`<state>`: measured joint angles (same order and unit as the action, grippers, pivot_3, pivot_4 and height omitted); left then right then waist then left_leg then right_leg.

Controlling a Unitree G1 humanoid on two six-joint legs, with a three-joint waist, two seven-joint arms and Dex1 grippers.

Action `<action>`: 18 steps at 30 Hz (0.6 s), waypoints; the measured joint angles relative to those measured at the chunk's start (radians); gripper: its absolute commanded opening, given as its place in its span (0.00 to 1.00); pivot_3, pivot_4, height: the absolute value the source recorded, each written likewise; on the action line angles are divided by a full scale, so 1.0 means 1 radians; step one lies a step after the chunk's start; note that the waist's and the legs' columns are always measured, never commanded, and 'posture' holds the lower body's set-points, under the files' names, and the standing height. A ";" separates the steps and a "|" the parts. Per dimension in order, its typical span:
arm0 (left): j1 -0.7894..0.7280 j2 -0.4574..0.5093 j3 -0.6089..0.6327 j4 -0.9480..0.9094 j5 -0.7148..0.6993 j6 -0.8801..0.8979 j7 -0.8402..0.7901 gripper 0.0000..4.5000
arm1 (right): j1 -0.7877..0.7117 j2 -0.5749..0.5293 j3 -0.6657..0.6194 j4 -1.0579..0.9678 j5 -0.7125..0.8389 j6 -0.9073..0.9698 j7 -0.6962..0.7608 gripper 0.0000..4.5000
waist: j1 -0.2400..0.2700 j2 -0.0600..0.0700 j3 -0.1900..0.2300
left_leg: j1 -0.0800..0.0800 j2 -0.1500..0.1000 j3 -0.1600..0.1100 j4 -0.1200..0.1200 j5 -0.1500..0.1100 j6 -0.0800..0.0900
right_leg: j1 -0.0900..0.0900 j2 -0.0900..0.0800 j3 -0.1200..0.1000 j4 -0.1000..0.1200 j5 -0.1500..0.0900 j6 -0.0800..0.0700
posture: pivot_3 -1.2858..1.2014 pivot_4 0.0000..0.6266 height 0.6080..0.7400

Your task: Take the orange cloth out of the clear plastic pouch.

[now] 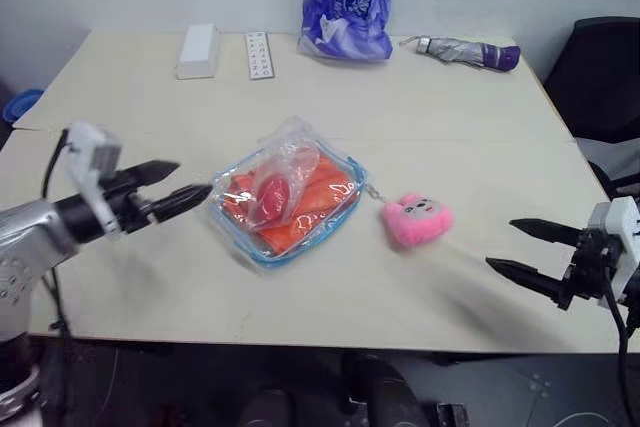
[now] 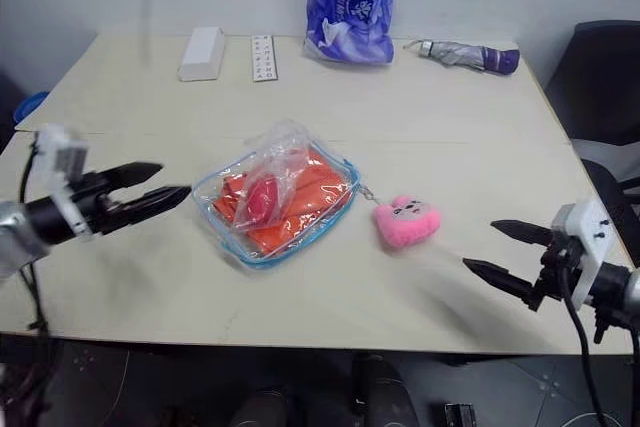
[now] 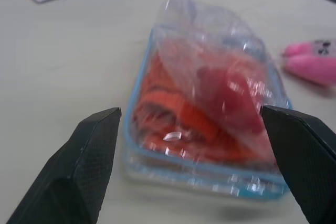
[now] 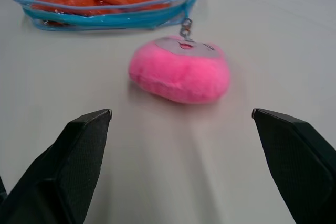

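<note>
On the table (image 1: 420, 117), both grippers, left (image 1: 190, 183) and right (image 1: 505, 245), hover with jaws apart beside the pouch (image 1: 288, 205), where a loose bag (image 1: 285, 172) could snag before the cloth (image 1: 325, 197).

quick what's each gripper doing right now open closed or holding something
Left gripper: open, holding nothing, by the clear plastic pouch.
Right gripper: open, holding nothing, beside the pink plush charm.
</note>
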<state>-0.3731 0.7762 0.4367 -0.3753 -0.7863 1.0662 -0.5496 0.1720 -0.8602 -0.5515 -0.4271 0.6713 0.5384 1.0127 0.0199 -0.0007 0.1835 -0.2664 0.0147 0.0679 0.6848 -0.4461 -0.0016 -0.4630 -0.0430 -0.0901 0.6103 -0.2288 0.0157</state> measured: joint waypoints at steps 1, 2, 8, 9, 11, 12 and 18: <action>-0.034 -0.022 -0.033 -0.015 -0.009 0.034 0.037 0.99 | 0.001 0.010 0.004 -0.042 0.015 0.010 -0.017 1.00 | -0.001 0.000 0.000 | 0.000 0.000 0.000 0.000 0.000 -0.001 | 0.000 0.000 0.000 0.000 0.000 0.000 | 0.52 0.24 1.00; -0.064 -0.042 -0.074 -0.028 -0.012 0.069 0.074 0.99 | 0.000 0.017 0.011 -0.083 0.029 0.018 -0.038 1.00 | -0.002 0.000 0.000 | 0.000 0.000 0.000 0.000 0.001 -0.001 | 0.000 0.001 0.000 0.001 0.000 0.000 | 0.52 0.24 1.00; -0.190 -0.191 -0.251 -0.004 0.029 0.213 0.254 0.99 | -0.006 0.041 0.082 -0.207 0.063 0.050 -0.119 1.00 | 0.002 -0.001 0.000 | 0.001 -0.001 0.000 0.000 0.003 -0.003 | 0.001 0.001 0.001 0.001 0.000 0.000 | 0.52 0.24 1.00; -0.200 -0.206 -0.290 0.012 0.062 0.234 0.291 0.99 | -0.009 0.044 0.092 -0.219 0.063 0.050 -0.131 1.00 | 0.001 -0.001 0.000 | 0.001 -0.002 0.000 0.000 0.003 -0.003 | 0.001 0.002 0.002 0.000 0.000 0.000 | 0.52 0.24 1.00; -0.204 -0.213 -0.344 0.044 0.110 0.252 0.331 0.99 | -0.012 0.045 0.109 -0.228 0.063 0.050 -0.151 1.00 | -0.003 -0.001 0.000 | 0.001 -0.001 0.000 0.000 0.004 -0.004 | 0.000 0.003 0.002 0.001 0.000 0.000 | 0.52 0.24 1.00; -0.204 -0.218 -0.351 0.050 0.123 0.255 0.338 0.99 | -0.013 0.045 0.112 -0.230 0.063 0.051 -0.158 1.00 | -0.004 -0.002 0.000 | 0.001 -0.001 0.000 0.000 0.004 -0.004 | 0.000 0.003 0.002 0.001 0.000 -0.001 | 0.52 0.24 1.00; -0.256 -0.343 -0.393 0.114 0.177 0.239 0.374 0.85 | -0.048 0.048 0.129 -0.253 0.065 0.055 -0.225 1.00 | 0.005 -0.002 0.000 | 0.001 -0.001 0.000 0.001 0.004 -0.004 | 0.001 0.002 0.002 0.001 0.000 -0.001 | 0.52 0.24 1.00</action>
<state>-0.6287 0.4330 0.0434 -0.2609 -0.6095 1.3053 -0.1751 0.1237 -0.8127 -0.4227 -0.6800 0.7363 0.5933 0.7878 0.0249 -0.0026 0.1838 -0.2655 0.0132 0.0675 0.6860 -0.4419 -0.0054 -0.4625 -0.0411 -0.0879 0.6111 -0.2293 0.0149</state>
